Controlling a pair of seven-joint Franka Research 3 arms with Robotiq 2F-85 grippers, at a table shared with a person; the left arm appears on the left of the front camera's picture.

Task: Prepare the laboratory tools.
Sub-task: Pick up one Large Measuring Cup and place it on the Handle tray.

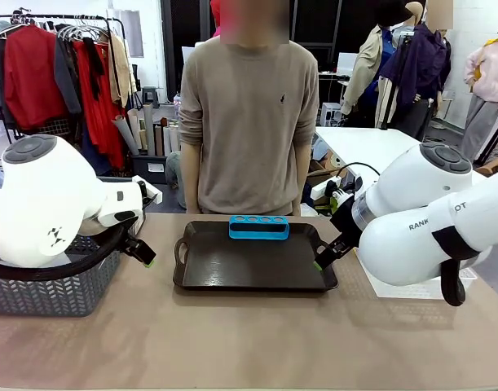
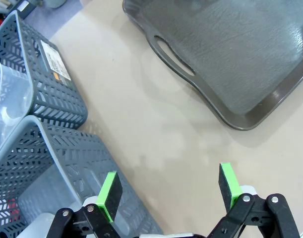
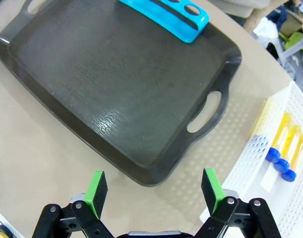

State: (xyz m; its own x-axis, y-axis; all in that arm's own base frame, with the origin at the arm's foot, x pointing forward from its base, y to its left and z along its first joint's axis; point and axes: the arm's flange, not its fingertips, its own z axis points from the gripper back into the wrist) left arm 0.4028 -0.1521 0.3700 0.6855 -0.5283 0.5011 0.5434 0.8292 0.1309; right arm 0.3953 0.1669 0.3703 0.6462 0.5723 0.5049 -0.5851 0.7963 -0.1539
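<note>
Left gripper [image 2: 168,191], at the bottom of its wrist view, is spread wide and empty over bare table. Grey mesh baskets [image 2: 57,94] lie at left, one holding a clear container [image 2: 10,99]. The black tray [image 2: 250,59] is upper right.

Right gripper [image 3: 153,191] is likewise spread and empty, just beside the tray's corner. The blue rack [image 3: 166,12] stands top centre, and amber blue-capped tubes [image 3: 294,141] lie in a white basket [image 3: 245,168] at right.

Front cam across table [image 1: 232,342]; wrist cams close above table beside shared tray [image 1: 257,265].

Black tray [image 1: 257,287] ctr table [image 1: 232,342]; grey baskets [image 2: 62,99] left.
</note>
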